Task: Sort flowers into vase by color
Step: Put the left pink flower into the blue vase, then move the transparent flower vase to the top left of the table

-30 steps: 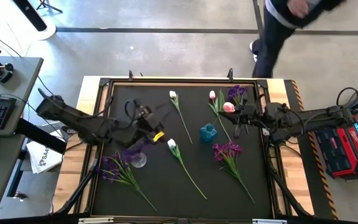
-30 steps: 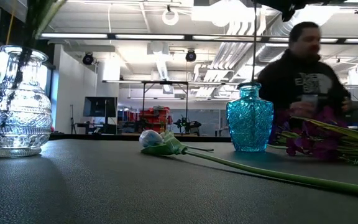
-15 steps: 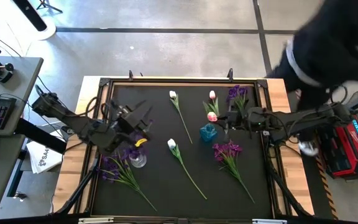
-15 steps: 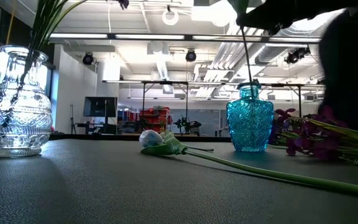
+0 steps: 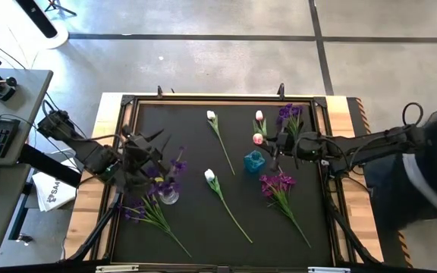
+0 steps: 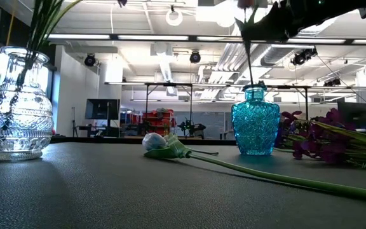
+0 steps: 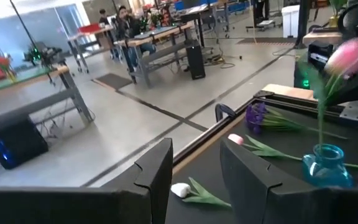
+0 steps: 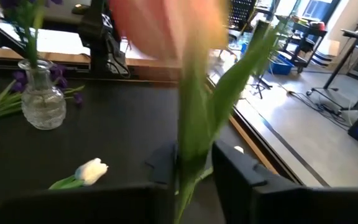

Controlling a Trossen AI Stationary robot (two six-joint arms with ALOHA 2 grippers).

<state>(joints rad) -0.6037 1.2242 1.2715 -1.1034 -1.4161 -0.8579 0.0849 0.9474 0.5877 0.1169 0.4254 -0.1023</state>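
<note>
My right gripper is open around a pink tulip that stands over the blue vase. In the low view its stem runs down into the blue vase's mouth. My left gripper is open and empty, left of the clear vase. That vase holds a purple sprig, whose stems rise from its mouth. Two white tulips, a pink tulip and purple sprigs lie flat on the mat. My right gripper has the pink tulip's stem between its two parted fingers, below the blossom and beside a leaf. The fingers come level from the table's right, across the stem. The tulip stands upright, its lower stem inside the blue vase's neck.
A purple sprig lies just near-left of the clear vase, and another lies at the far right corner. A raised frame borders the black mat. A person in dark clothes stands at the table's right side.
My right gripper has carried the pink tulip toward the table's left, over the blue vase, and its stem now reaches into the neck. My left gripper has drawn back toward the table's left, away from the clear vase, where the purple sprig stays standing. A person has walked round to the right side.
</note>
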